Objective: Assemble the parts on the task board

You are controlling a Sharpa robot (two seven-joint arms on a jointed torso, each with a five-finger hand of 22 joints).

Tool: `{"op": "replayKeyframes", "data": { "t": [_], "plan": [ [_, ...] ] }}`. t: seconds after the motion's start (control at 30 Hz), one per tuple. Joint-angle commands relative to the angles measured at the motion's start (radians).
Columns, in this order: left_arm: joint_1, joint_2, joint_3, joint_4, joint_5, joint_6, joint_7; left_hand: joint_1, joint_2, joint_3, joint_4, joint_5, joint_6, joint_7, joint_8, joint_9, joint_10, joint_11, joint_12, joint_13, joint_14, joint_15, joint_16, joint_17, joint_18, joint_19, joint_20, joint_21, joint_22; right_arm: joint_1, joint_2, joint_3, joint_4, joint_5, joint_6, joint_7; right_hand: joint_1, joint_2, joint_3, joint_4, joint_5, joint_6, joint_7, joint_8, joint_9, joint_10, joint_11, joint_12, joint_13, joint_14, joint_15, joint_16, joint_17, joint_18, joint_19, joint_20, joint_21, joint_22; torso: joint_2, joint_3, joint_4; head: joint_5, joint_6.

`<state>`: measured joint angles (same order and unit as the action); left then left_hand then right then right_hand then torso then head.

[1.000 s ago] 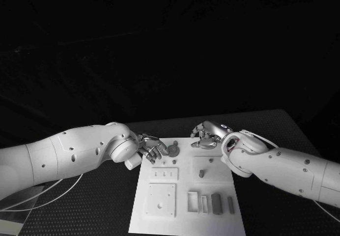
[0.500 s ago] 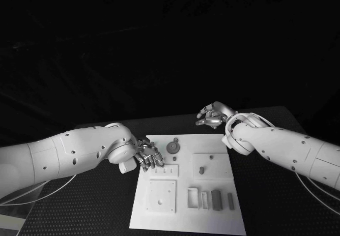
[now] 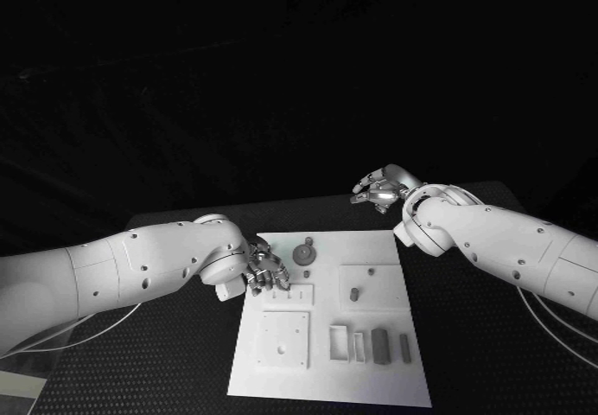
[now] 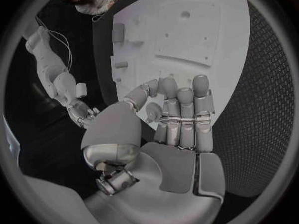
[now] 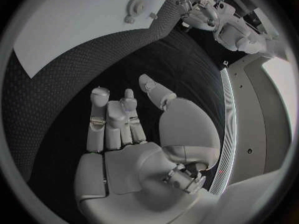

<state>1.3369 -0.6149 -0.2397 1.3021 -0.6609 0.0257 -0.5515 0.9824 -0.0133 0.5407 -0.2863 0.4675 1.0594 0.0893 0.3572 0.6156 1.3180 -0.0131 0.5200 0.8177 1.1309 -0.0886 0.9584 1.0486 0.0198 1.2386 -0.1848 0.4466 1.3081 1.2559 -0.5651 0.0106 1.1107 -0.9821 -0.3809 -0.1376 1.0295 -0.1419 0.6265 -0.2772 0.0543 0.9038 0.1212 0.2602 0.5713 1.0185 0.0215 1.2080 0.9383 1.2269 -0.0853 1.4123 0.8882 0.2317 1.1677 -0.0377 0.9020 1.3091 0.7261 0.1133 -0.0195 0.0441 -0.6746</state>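
The task board (image 3: 327,346) is seen in the head view on the black table (image 3: 499,363), with the left hand (image 3: 264,270) at the far part of its left edge and the right hand (image 3: 381,191) raised beyond its far right corner, well apart from it. In that view the left hand's palm is hidden by its own arm, and what lies under its fingertips is hard to make out.

The left wrist view shows more: the left hand (image 4: 171,129) is held with its fingers (image 4: 185,109) side by side and extended, the thumb beside them, and a small part is pinched between thumb and fingertip. The board (image 4: 187,30) lies just past the fingertips. A round gear-like part (image 3: 305,255) is seen just beyond the left fingers in the head view. A short peg (image 3: 354,296) stands upright in a raised square plate toward the right hand's side. 2 grey blocks (image 3: 380,345) and 2 hollow white frames stand at the near end of the board; their exact shapes are too small to tell.

In the right wrist view the right hand (image 5: 127,134) is shown part open over black cloth past the table's far edge, fingers loosely apart and holding nothing, with the board (image 5: 81,25) and gear (image 5: 137,6) well beyond the fingertips.
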Motion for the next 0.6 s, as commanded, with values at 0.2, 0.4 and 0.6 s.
{"op": "replayKeyframes", "data": {
  "t": [0.2,0.4,0.6],
  "plan": [
    [-0.007,0.01,0.001,-0.008,-0.039,0.011,-0.012,-0.002,0.01,0.007,-0.002,0.006,0.044,-0.037,0.002,0.169,-0.037,-0.037,0.064,0.027,-0.006,-0.044,0.124,-0.016,0.036,0.019,-0.039,0.11,0.026,0.005,0.004,0.001,-0.005,0.016,0.038,0.016,-0.005,0.009,-0.009,-0.003,-0.006,-0.001,0.014,-0.006,-0.001,-0.006,0.001,-0.002,-0.001,-0.007,-0.001,-0.005,-0.001,0.03,-0.006,0.003,-0.006,0.003,-0.001,0.0007,-0.0006,-0.003,-0.011],
    [-0.016,0.012,0.001,-0.012,-0.042,-0.005,-0.009,-0.003,0.01,0.009,-0.003,0.006,0.043,-0.037,0.001,0.17,-0.041,-0.037,0.068,0.027,-0.011,-0.045,0.132,-0.023,0.035,0.013,-0.041,0.118,0.026,0.012,0.011,0.001,-0.028,0.146,0.046,0.105,-0.047,0.005,0.009,-0.003,-0.005,-0.071,0.048,-0.04,-0.009,-0.189,0.046,-0.172,-0.095,-0.216,0.052,-0.192,-0.078,-0.012,-0.224,0.067,-0.154,-0.043,-0.002,-0.0001,-0.0001,-0.005,-0.012],
    [-0.016,0.015,0.001,-0.014,-0.044,0.002,-0.012,-0.001,0.012,0.01,-0.003,0.003,0.044,-0.037,0.001,0.172,-0.042,-0.038,0.073,0.027,-0.014,-0.046,0.14,-0.03,0.034,0.01,-0.042,0.125,0.026,0.015,0.019,0.001,-0.049,0.226,0.078,0.179,-0.057,0.008,0.026,-0.008,-0.004,-0.138,0.099,-0.053,-0.003,-0.336,0.152,-0.492,-0.362,-0.551,0.234,-0.598,-0.287,-0.12,-0.618,0.173,-0.439,-0.159,-0.002,0.0003,-0.0016,-0.008,-0.013]
  ]
}}
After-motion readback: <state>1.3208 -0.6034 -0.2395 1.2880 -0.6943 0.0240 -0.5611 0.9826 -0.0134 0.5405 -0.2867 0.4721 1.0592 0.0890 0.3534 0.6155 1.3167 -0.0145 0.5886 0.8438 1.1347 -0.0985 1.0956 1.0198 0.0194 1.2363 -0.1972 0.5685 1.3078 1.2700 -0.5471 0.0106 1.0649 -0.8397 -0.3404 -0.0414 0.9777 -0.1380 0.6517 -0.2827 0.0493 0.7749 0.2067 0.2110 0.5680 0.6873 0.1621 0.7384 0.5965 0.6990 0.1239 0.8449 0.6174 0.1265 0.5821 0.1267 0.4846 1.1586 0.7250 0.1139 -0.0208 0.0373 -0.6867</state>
